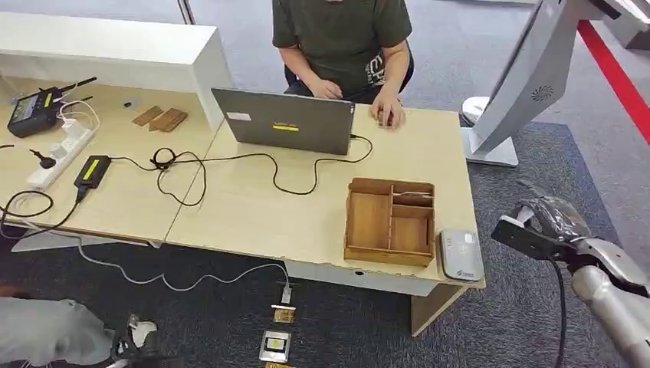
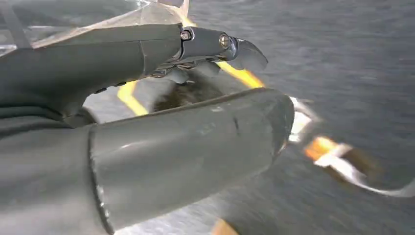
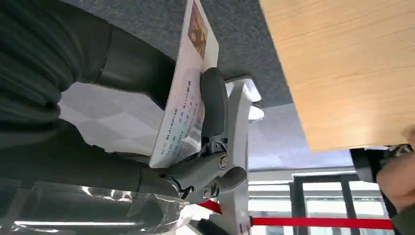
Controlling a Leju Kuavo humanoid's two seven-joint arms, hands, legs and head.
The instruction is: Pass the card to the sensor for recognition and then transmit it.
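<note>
Card first: it is pinched in the robot's right hand, thumb behind it and a dark finger pressed across its printed face, and that hand hangs off the right end of the light wooden table, over grey carpet and well apart from the tabletop. On that table, by size: a grey laptop at the far edge, with a seated person behind it whose hand rests on the wood beside the machine; a wooden compartment tray near the front right corner; and the small grey card sensor just beside the tray, at the table's very corner. Beyond the table's right end stands a white kiosk. The left hand hangs over blurred floor with fingers apart, holding nothing.
</note>
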